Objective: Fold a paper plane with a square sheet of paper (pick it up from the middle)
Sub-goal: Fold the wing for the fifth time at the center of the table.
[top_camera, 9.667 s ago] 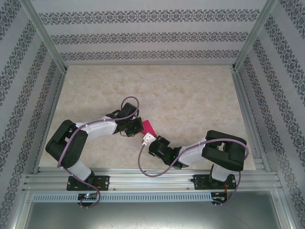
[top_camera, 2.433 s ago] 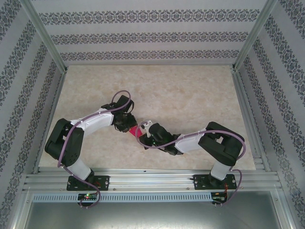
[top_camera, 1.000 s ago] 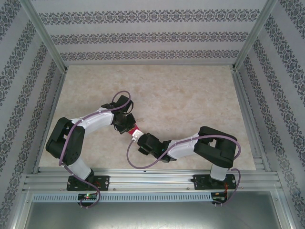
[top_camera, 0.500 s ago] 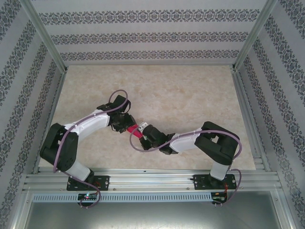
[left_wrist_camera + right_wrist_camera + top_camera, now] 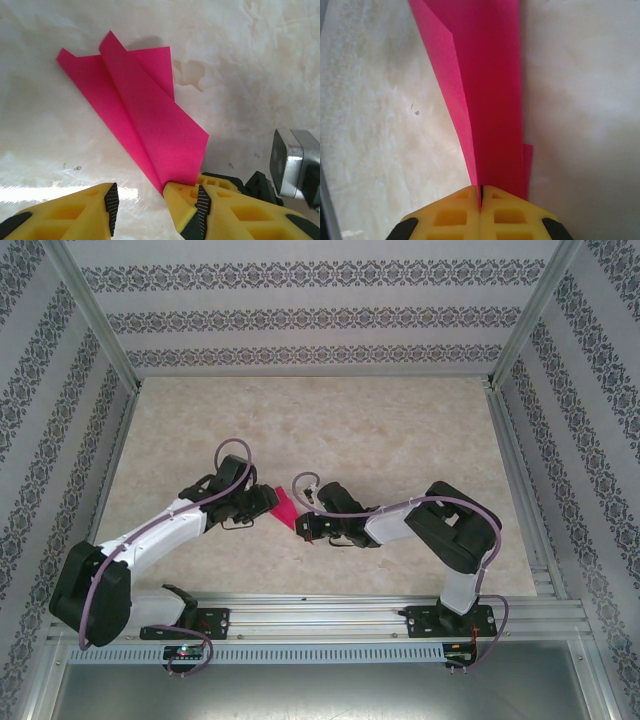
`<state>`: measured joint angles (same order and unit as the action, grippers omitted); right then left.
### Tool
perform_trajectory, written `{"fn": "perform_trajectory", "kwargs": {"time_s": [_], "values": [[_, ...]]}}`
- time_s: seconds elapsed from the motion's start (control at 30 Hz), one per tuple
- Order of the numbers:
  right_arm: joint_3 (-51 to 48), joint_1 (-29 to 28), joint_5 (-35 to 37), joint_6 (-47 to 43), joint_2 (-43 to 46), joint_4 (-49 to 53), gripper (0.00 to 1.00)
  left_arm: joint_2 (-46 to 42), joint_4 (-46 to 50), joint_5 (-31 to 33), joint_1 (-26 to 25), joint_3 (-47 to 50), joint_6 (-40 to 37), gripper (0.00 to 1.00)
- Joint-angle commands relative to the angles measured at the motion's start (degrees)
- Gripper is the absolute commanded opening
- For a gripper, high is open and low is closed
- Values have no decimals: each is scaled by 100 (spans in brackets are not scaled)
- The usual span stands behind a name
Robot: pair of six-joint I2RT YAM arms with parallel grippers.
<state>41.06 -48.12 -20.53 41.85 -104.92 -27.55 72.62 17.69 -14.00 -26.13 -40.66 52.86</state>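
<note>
Pink paper plane [image 5: 145, 125] pinched by right gripper [image 5: 481, 197]; left gripper [image 5: 154, 207] parted

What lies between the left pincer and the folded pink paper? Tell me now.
The tips of the right pincer. In the left wrist view the folded pink paper tapers towards the open left pincer; the shut right pincer holds that paper.

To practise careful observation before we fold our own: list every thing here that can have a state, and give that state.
paper plane: folded in layers, narrow end pinched in the right jaws.
left gripper: jaws open, gripping nothing.
right gripper: jaws shut on the paper plane.
</note>
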Motion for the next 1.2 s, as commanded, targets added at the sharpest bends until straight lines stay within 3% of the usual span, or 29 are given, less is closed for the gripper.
{"fn": "perform_trajectory", "kwargs": {"time_s": [0.0,0.13,0.27,0.33,0.37,0.53,0.63,1.03,1.17], "values": [[111,-5,-373,700,-174,88,0,-180,-982,-251,56,354,-269,48],[387,-100,-128,741,-75,760,0,21,-507,-266,57,108,-539,48],[681,-267,121,506,-57,1303,0,277,-533,-153,66,53,-120,55],[700,-324,281,522,-61,1335,1,355,-539,-6,81,67,314,70],[719,-333,288,535,-72,1342,2,411,-634,-23,86,70,444,72],[815,-338,49,678,-132,1301,2,547,-872,-167,84,15,597,73],[825,-270,-190,894,-189,1188,0,461,-879,-122,88,84,566,71],[751,-137,-572,1638,-598,815,0,260,-1327,-303,90,561,576,36],[792,-143,-567,1706,-622,965,0,330,-1413,-358,85,566,601,32]]}}
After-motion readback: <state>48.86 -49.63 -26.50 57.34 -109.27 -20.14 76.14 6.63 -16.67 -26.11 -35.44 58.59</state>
